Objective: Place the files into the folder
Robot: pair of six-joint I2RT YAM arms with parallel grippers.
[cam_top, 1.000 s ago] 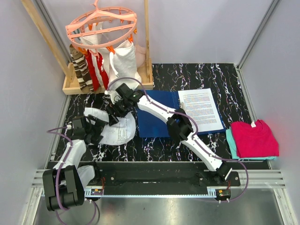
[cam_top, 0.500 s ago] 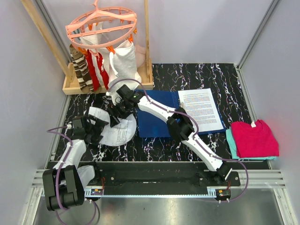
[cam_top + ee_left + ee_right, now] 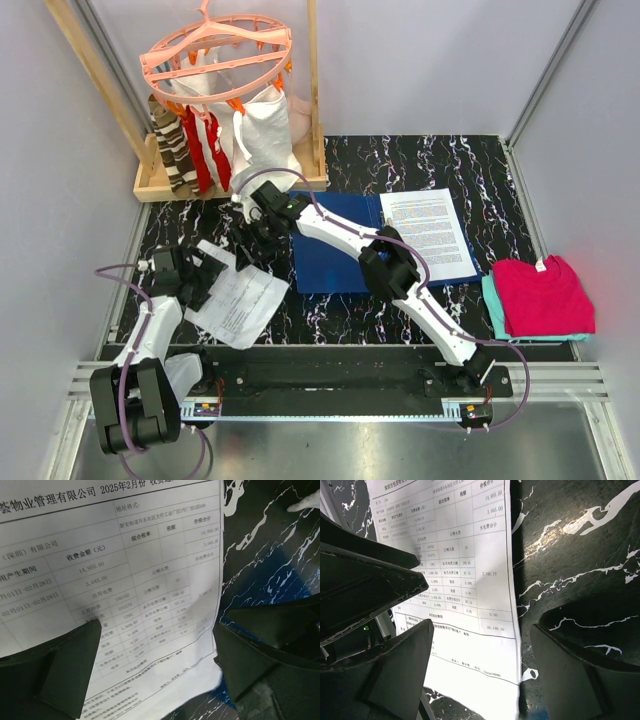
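Mostly white sheet [image 3: 243, 300], dense black print

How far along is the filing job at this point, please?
Done: the first sheet lies on the right half of the open folder. In hand: the second sheet lies flat on the table left of the folder, with the left gripper and right gripper both open over it, neither gripping. Left: get that sheet onto the folder, then probably close it.

Open blue folder [image 3: 325, 262] holds printed files [image 3: 430, 235]; 1 sheet [image 3: 240, 300] lies just left, perhaps touching.
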